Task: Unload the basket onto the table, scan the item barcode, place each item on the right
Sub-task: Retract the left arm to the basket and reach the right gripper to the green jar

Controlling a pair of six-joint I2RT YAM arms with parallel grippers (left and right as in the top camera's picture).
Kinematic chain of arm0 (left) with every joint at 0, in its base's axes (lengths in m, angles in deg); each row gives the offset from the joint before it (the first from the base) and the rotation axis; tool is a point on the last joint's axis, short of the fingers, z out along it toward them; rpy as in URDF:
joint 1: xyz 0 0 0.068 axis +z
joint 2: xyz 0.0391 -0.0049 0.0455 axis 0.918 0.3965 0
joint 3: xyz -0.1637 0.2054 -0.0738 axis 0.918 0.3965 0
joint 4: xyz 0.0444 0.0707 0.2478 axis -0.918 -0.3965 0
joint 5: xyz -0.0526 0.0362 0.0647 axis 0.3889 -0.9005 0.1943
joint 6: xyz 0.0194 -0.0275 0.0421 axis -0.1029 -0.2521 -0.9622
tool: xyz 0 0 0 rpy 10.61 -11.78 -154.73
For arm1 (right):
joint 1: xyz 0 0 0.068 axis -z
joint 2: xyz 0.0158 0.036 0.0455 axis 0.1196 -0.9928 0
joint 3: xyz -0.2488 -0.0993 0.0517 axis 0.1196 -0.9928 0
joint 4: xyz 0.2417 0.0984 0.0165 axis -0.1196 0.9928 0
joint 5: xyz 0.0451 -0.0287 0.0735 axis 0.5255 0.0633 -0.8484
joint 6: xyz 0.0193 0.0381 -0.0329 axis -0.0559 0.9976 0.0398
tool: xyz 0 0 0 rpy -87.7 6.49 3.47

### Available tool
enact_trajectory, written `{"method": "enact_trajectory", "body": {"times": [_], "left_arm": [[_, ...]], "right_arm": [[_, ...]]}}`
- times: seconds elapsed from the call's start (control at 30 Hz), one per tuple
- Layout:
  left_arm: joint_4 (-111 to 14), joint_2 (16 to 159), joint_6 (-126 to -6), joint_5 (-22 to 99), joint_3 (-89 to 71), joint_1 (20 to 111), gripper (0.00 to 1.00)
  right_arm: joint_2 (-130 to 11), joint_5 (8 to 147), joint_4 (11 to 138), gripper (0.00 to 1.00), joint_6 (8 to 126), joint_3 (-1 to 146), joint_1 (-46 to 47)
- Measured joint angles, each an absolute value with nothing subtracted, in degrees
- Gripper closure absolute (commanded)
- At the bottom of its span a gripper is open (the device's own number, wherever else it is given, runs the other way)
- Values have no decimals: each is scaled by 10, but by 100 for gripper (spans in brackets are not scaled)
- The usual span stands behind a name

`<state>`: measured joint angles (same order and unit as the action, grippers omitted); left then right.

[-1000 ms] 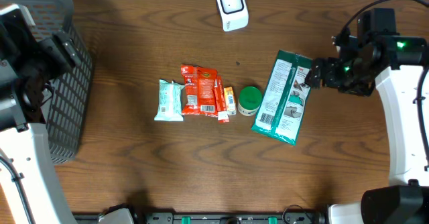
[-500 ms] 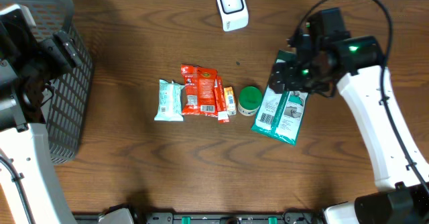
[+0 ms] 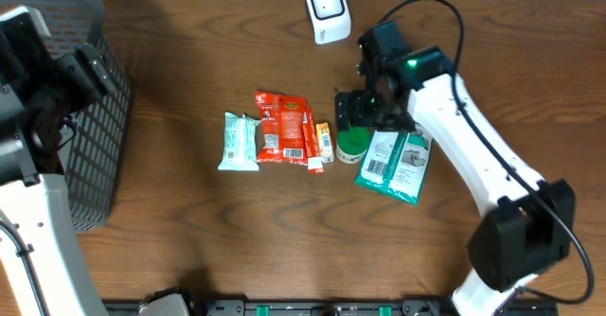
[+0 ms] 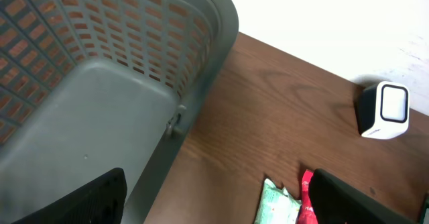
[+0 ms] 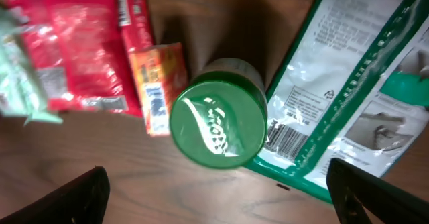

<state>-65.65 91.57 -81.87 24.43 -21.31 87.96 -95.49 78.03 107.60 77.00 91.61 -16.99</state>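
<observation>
Right wrist view showed the green tub [image 5: 218, 123] centred beneath the right gripper [image 5: 218, 192], fingers [image 5: 80, 198] spread wide, empty; left gripper [image 4: 218, 196], fingers also apart, hung by the basket [image 4: 100, 83].

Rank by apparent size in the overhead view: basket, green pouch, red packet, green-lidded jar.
1. basket, even partly out of frame
2. green pouch
3. red packet
4. green-lidded jar

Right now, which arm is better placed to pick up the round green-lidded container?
Right. The right arm holds its open jaws over the round green-lidded container; the left arm is far off beside the grey plastic basket.
</observation>
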Motion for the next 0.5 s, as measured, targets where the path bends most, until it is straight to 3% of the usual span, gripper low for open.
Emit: {"method": "enact_trajectory", "body": {"times": [0.5], "left_arm": [[-657, 916, -819, 244, -213, 880, 13]], "right_arm": [[-991, 777, 1075, 1, 839, 916, -170]]}}
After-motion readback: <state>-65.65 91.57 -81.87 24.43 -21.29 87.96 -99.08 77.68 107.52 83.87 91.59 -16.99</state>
